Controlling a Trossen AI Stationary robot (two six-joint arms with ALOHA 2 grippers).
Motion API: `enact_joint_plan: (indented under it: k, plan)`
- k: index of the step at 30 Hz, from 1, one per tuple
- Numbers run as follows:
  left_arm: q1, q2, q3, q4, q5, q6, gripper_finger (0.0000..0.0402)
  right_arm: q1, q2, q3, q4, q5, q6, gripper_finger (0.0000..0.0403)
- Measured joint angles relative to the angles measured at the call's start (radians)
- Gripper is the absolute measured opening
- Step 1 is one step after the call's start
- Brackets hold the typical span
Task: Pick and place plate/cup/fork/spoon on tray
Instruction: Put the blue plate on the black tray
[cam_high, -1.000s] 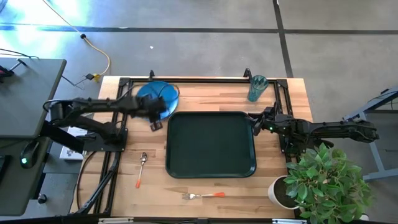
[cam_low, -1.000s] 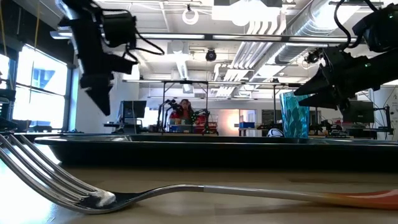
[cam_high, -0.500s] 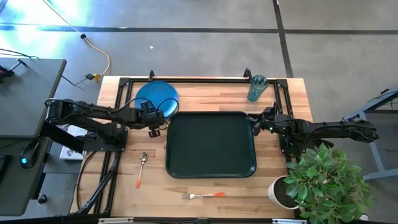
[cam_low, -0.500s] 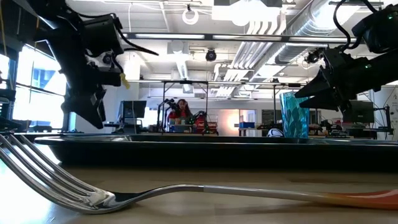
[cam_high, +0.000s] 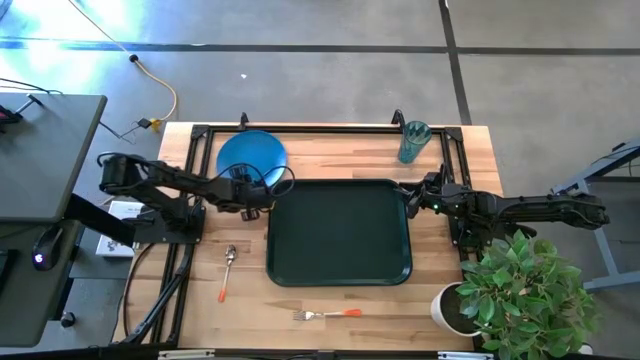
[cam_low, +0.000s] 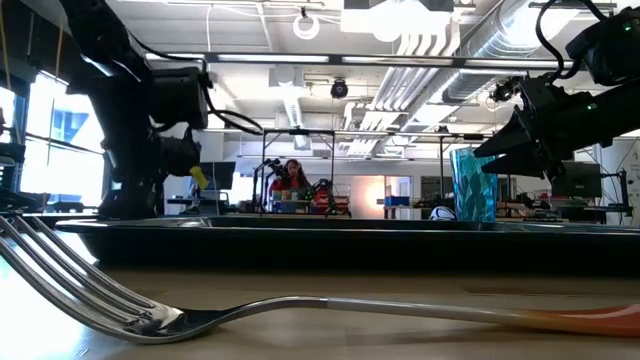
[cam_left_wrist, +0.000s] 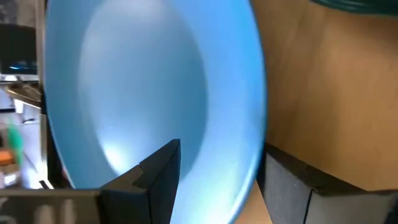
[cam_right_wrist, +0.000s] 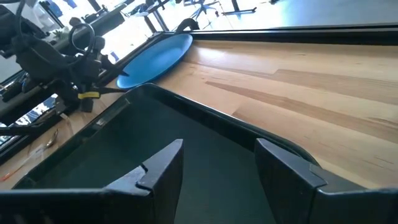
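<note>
Just ahead of the left gripper (cam_high: 252, 193) lies the plate (cam_high: 251, 155), a smooth, round, glossy blue disc with a shallow dished middle, flat on the pale wooden table (cam_high: 330, 150). In the left wrist view the gripper's two dark, blocky fingers (cam_left_wrist: 149, 180) stand apart, with the plate's (cam_left_wrist: 149, 93) near rim between them; whether they touch it cannot be told. Beside this gripper sits the tray (cam_high: 340, 232), a dark green rectangle with rounded corners and a raised rim. Across the tray, the right gripper (cam_high: 412, 200) hovers at its rim, fingers (cam_right_wrist: 155, 171) spread. Beyond it stands the cup (cam_high: 412, 141), a translucent teal tumbler. Nearer the left gripper lies the spoon (cam_high: 228, 271); the fork (cam_high: 326, 314) rests along the table's front edge, both silver metal with orange-red handles.
</note>
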Motion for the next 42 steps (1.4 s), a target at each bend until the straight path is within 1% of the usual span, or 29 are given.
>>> enact_joint_plan:
  k: [3, 6, 8, 12, 13, 14, 17, 20, 22, 25, 29, 31, 32, 34, 36, 37, 39, 40, 42]
  plan:
    - [-0.001, 0.026, 0.002, 0.022, -0.019, 0.014, 0.018, 0.0, 0.0, 0.0, 0.0, 0.0, 0.0, 0.019]
    - [-0.001, 0.043, 0.003, 0.036, -0.022, 0.027, 0.0154, 0.0, 0.0, 0.0, 0.0, 0.0, 0.0, 0.019]
    - [-0.001, 0.047, 0.003, 0.04, -0.015, 0.033, 0.0122, 0.0, 0.0, 0.0, 0.0, 0.0, 0.0, 0.019]
    - [-0.002, 0.048, 0.002, 0.039, 0.019, 0.054, 0.0033, 0.0, 0.0, 0.0, 0.001, 0.001, 0.0, 0.019]
    - [-0.002, 0.048, 0.002, 0.038, 0.014, 0.056, 0.0019, 0.0, 0.0, 0.0, 0.001, 0.001, 0.0, 0.019]
    - [-0.003, 0.047, 0.002, 0.037, 0.011, 0.058, 0.0013, 0.0, 0.0, 0.0, 0.001, 0.001, 0.001, 0.019]
    - [-0.016, 0.05, 0.013, 0.024, -0.018, 0.064, 0.0022, 0.0, 0.0, 0.0, 0.001, 0.001, 0.011, 0.019]
    - [-0.061, 0.051, 0.058, -0.019, -0.122, 0.094, 0.0015, 0.0, 0.0, 0.0, 0.001, -0.002, 0.02, 0.019]
    - [-0.093, 0.05, 0.105, -0.044, -0.17, 0.131, 0.0005, 0.0, 0.0, 0.0, 0.001, -0.002, 0.032, 0.019]
    - [-0.135, 0.05, 0.178, -0.053, -0.179, 0.169, 0.0004, 0.0, 0.0, 0.0, 0.001, -0.002, 0.035, 0.019]
    - [-0.202, 0.047, 0.282, -0.045, -0.185, 0.28, 0.0002, 0.0, 0.0, 0.0, 0.001, 0.007, 0.03, 0.019]
    - [-0.244, 0.047, 0.328, -0.024, -0.161, 0.352, 0.0003, 0.0, 0.0, 0.0, 0.001, 0.007, 0.03, 0.019]
    - [-0.264, 0.047, 0.347, -0.013, -0.129, 0.388, 0.0003, 0.0, 0.0, 0.0, 0.001, 0.007, 0.029, 0.019]
    - [-0.301, 0.046, 0.369, 0.018, -0.059, 0.44, 0.0002, 0.0, 0.0, 0.0, 0.001, 0.009, 0.027, 0.019]
    - [-0.334, 0.046, 0.373, 0.051, 0.04, 0.473, 0.0002, 0.0, 0.0, 0.0, 0.001, 0.011, 0.027, 0.019]
    - [-0.349, 0.047, 0.373, 0.061, 0.095, 0.476, 0.0002, 0.0, 0.0, 0.0, 0.001, 0.011, 0.027, 0.019]
    - [-0.377, 0.054, 0.373, 0.075, 0.169, 0.455, 0.0002, 0.0, 0.0, 0.0, 0.001, 0.011, 0.027, 0.019]
    - [-0.39, 0.062, 0.374, 0.084, 0.188, 0.435, 0.0002, 0.0, 0.0, 0.0, 0.001, 0.011, 0.027, 0.019]
    - [-0.419, 0.08, 0.374, 0.094, 0.192, 0.394, 0.0002, 0.0, 0.0, 0.0, 0.001, 0.011, 0.034, 0.019]
